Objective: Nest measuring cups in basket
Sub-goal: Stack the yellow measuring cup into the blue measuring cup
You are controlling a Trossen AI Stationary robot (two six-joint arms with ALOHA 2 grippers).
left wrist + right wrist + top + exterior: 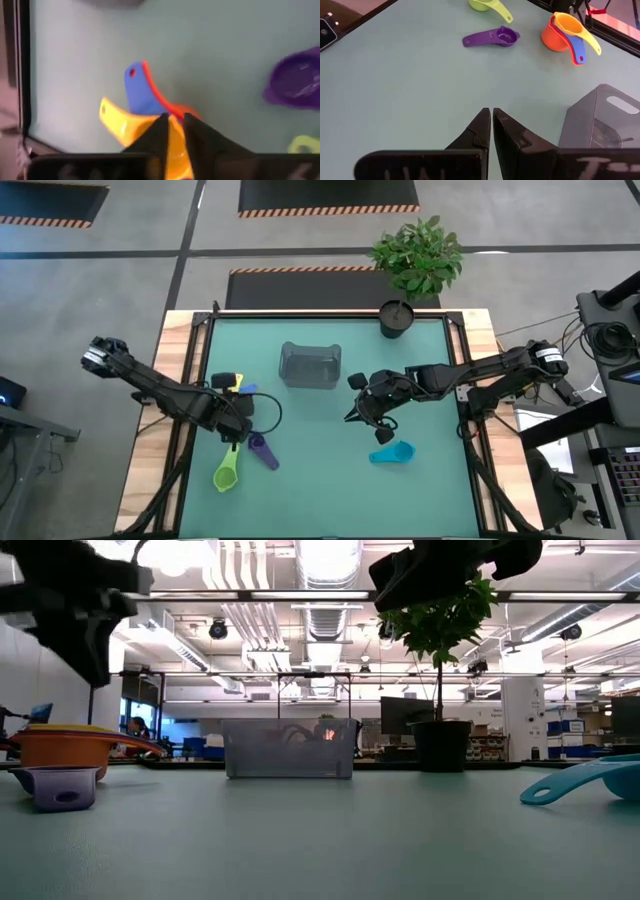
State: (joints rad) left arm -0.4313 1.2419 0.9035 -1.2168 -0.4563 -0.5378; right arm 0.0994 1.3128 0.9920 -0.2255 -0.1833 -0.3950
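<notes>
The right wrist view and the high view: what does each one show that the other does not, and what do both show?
Only the right wrist view shows the stack clearly: orange cup with red, blue and yellow cups nested inside. Only the high view shows the cyan cup, the plant pot, both arms, and the left gripper over that stack. Both show the purple cup, the green cup, the basket and the right gripper, shut and empty above the green table.

I cannot read any text, label, brand or number on anything I see here; no sign is legible either.
</notes>
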